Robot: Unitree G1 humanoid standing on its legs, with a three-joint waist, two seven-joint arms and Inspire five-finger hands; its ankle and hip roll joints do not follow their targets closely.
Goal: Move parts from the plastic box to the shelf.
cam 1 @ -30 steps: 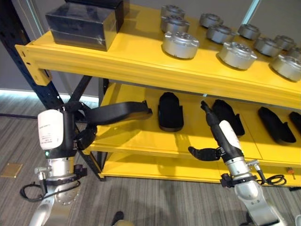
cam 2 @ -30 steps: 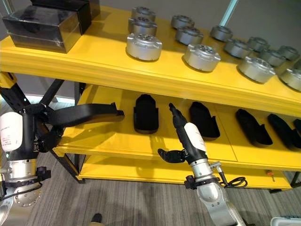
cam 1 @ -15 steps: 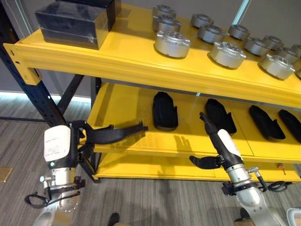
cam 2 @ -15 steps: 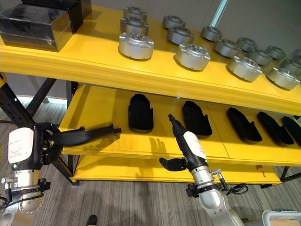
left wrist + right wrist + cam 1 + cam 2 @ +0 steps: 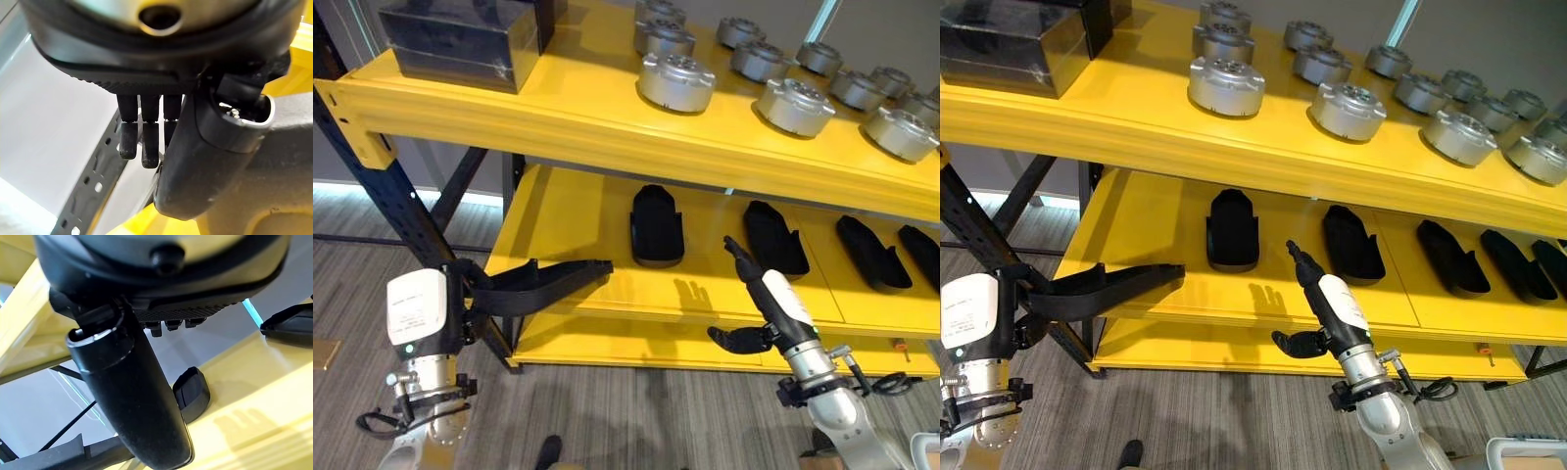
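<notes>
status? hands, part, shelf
Left hand shut on long black part, tip at the middle shelf edge. Right hand open, empty, fingers straight toward shelf. Black parts already shelved; bare spot ahead.

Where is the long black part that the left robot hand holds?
In the left eye view, the long black part sits at lower left, held level at the middle shelf's front edge by the left robot hand.

Left hand (image 5: 460, 299) with black part (image 5: 548, 282) drawn back from shelf (image 5: 578, 294)
</notes>
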